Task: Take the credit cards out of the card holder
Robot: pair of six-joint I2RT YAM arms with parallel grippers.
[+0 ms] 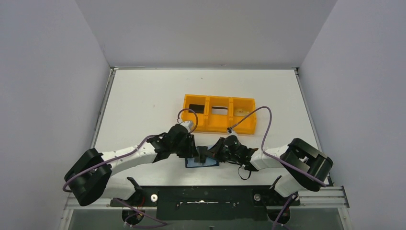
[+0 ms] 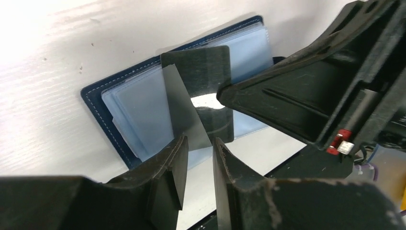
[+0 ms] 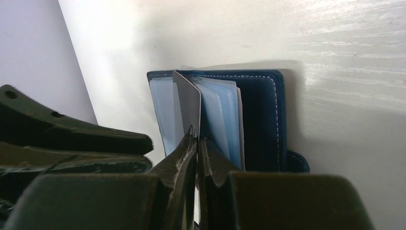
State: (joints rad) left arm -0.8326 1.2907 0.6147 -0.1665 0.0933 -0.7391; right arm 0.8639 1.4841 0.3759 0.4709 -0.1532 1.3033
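While the right gripper (image 3: 197,139) pinches a thin dark card (image 3: 187,100) standing in the navy bifold card holder (image 3: 263,120), left gripper (image 2: 201,143) parted, handing it to the left seems next.

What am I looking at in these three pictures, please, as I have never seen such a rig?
Two robot arms are bolted at the near edge of a white table. One picture looks down from above; the other two come from a camera on each wrist, so that arm's own fingers fill the foreground. On the table lie an orange plastic tray with three compartments and an open navy blue card holder with pale plastic sleeves. The right gripper is pinched shut on the edge of a thin dark grey card standing up from the holder. The left gripper sits close by with its jaws apart, clamping nothing.
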